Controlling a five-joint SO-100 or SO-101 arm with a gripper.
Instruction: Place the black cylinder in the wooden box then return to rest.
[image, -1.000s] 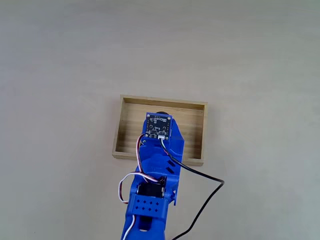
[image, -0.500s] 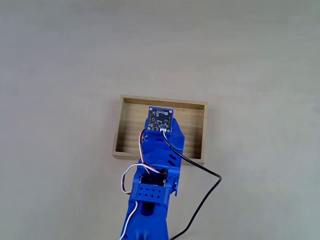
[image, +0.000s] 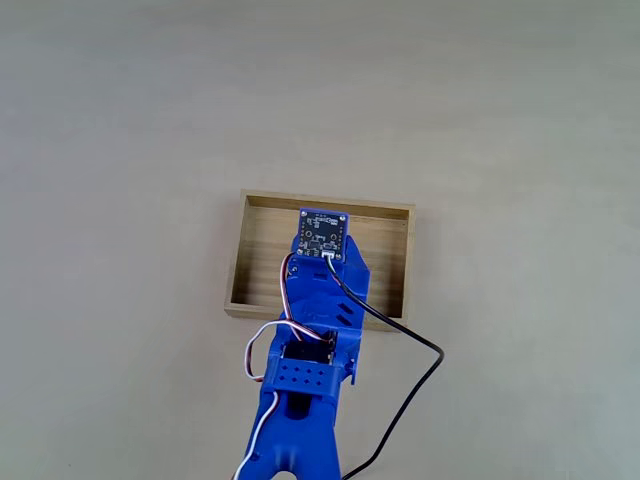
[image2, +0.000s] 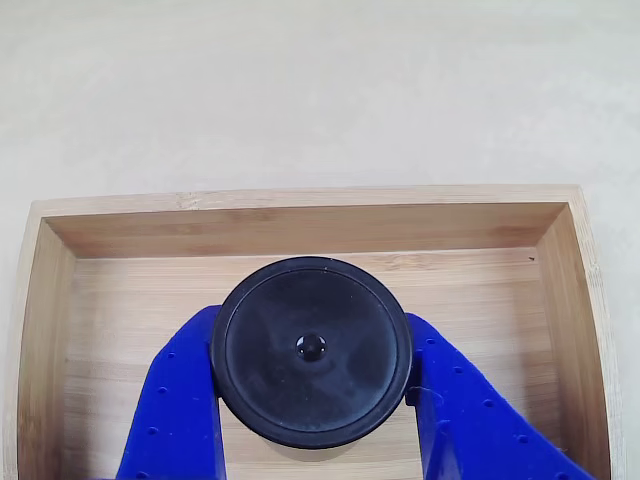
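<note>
Now the arm (image: 305, 400) has crept a little farther out over the box (image: 255, 250) than it was 1 second ago: its camera board sits slightly nearer the far wall in the fixed view, while the box itself has not moved. That reads as the last of the carry, with the cylinder brought over the floor and the release still to come.

Nearest in the other view, the claw (image2: 312, 375) is closed on the cylinder (image2: 311, 348), 1 blue finger (image2: 170, 400) pressed to each side of its round black top. Just beyond the claw lies the bare wooden floor, then the far wall, then the pale tabletop (image2: 300, 90).

Whether the cylinder's base touches the floor or hangs just above it cannot be told, since its top hides everything under it. The fingers are cut off by the lower edge, and in the fixed view the arm covers both claw and cylinder.
</note>
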